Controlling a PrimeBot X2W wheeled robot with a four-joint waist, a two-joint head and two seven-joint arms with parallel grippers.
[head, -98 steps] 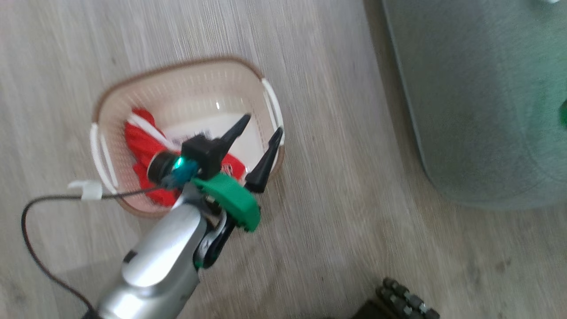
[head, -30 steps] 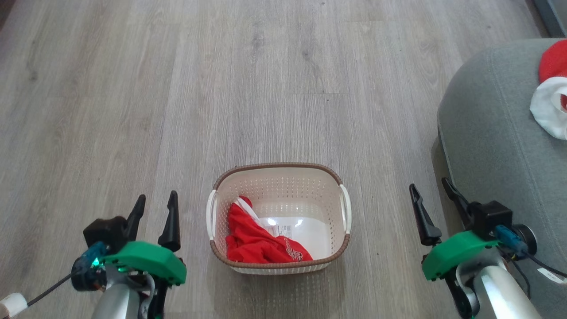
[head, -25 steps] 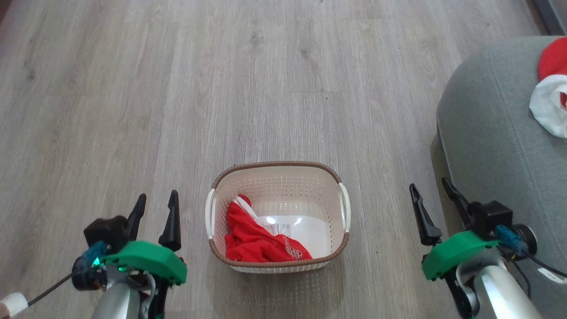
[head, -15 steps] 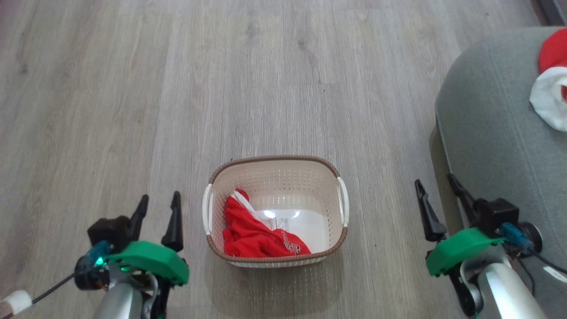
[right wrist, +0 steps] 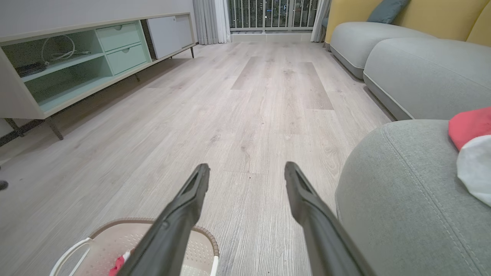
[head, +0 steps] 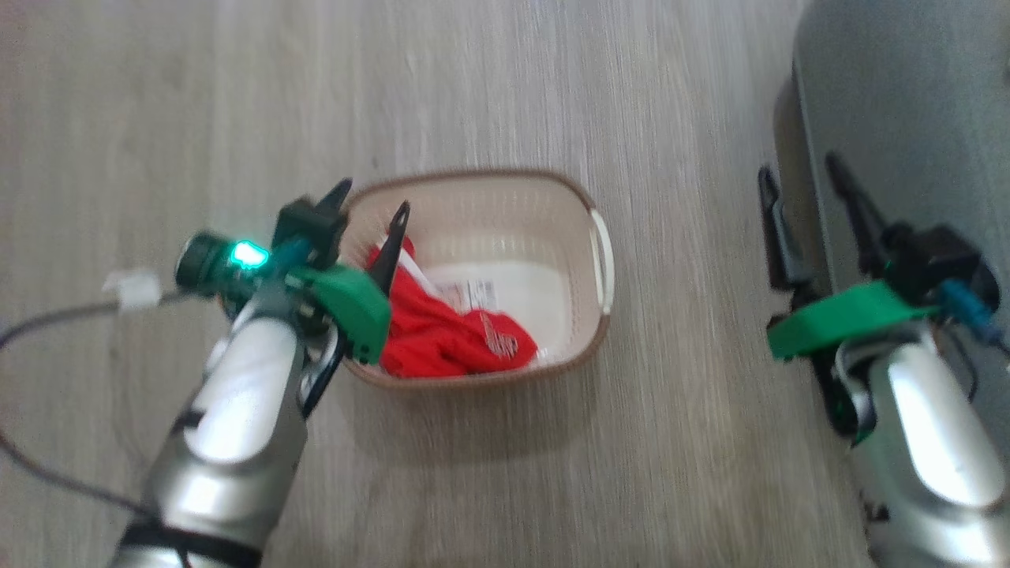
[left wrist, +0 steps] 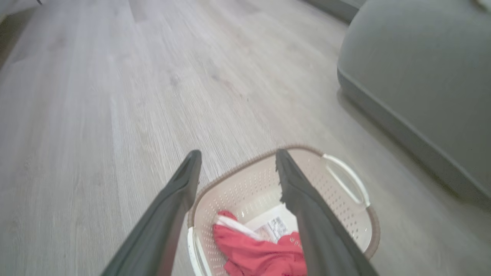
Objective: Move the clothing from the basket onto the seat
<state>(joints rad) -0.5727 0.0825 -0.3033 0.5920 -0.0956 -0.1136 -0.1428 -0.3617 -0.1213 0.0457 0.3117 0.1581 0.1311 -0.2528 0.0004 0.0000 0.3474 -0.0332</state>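
- The seat [head: 907,95] stands right of the basket, apart from it across bare floor [head: 552,71]. A loosely held garment could slip on that crossing and land on the floor.
- The basket [head: 584,207] looks light and sits free. A finger catching its rim or perforated wall would likely drag or tip it.
- The clothing [head: 446,343] lies bunched in the basket's near left corner. A shallow pinch may lift only one fold.
- The left end effector [head: 372,197] hovers wide and empty over the basket's left rim. Descending from here risks straddling the wall.
- The right end effector [head: 798,164], wide and empty, hangs by the seat's edge and could brush it.
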